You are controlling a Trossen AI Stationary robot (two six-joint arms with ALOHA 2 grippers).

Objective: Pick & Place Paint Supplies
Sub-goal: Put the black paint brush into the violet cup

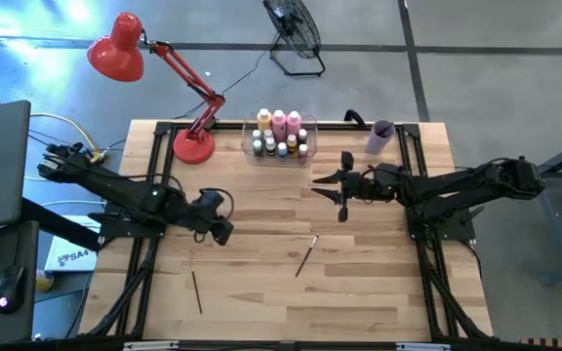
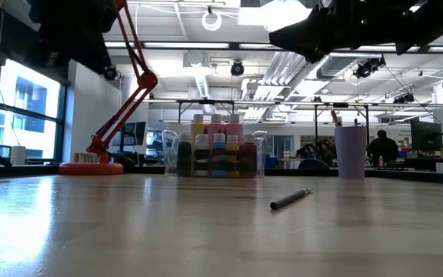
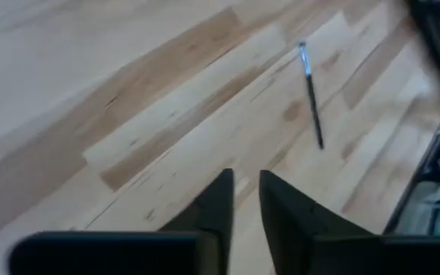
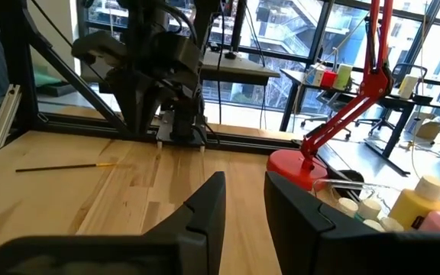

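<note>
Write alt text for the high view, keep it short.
A wooden table seen from above, with two dark robot arms reaching in from either side. Two paintbrushes lie loose on it; a clear bin of paint bottles, a lilac cup and a red lamp line the far edge.

Pale wood, clear plastic, glossy red metal

The table (image 1: 261, 292) is smooth light wood planks with a soft sheen, framed in matt black metal. At twelve o'clock, a clear glossy plastic bin (image 1: 281, 148) holds plastic-looking paint bottles (image 1: 279, 124); at eleven, the lamp (image 1: 115, 47) shines in glossy red enamel. The paintbrush (image 1: 306, 255) near centre seems matt dark-handled with a metal ferrule, though blurred. The lilac cup (image 1: 381, 135) looks matt.
</note>
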